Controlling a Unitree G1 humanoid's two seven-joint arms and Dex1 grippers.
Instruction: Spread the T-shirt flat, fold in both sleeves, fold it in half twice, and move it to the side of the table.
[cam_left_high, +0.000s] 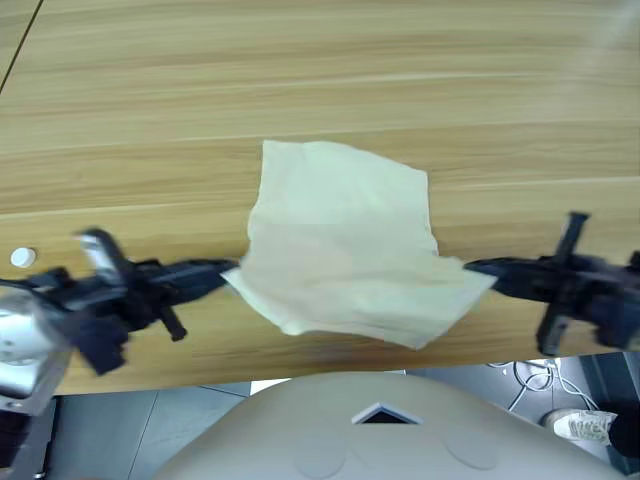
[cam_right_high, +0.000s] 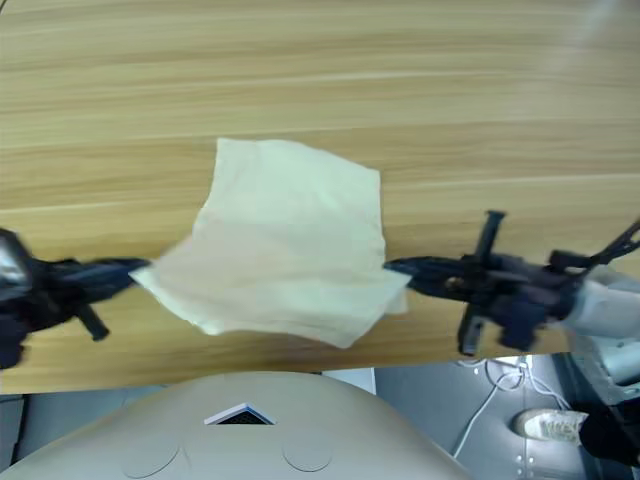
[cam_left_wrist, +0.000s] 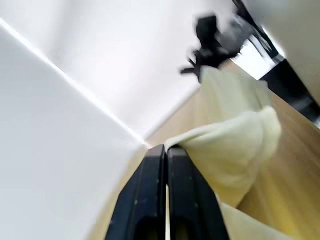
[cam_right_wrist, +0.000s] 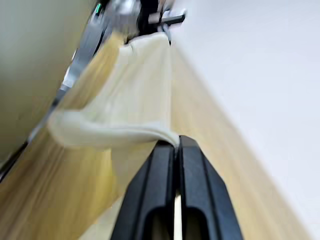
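Left eye view: a pale yellow cotton T-shirt (cam_left_high: 340, 240) was seen near the front edge of the light wooden table (cam_left_high: 320, 80), its near corners raised and its far edge resting on the wood. The left gripper (cam_left_high: 232, 270) was clamped on the near left corner, and the right gripper (cam_left_high: 472, 267) on the near right one. No sleeves were seen sticking out, but they were judged not yet folded in. A swing to spread the shirt flat was judged in hand; the move aside was not yet done.

pale yellow t-shirt (cam_left_high: 345, 240), not yet folded, near edge lifted above the wooden table (cam_left_high: 300, 80)
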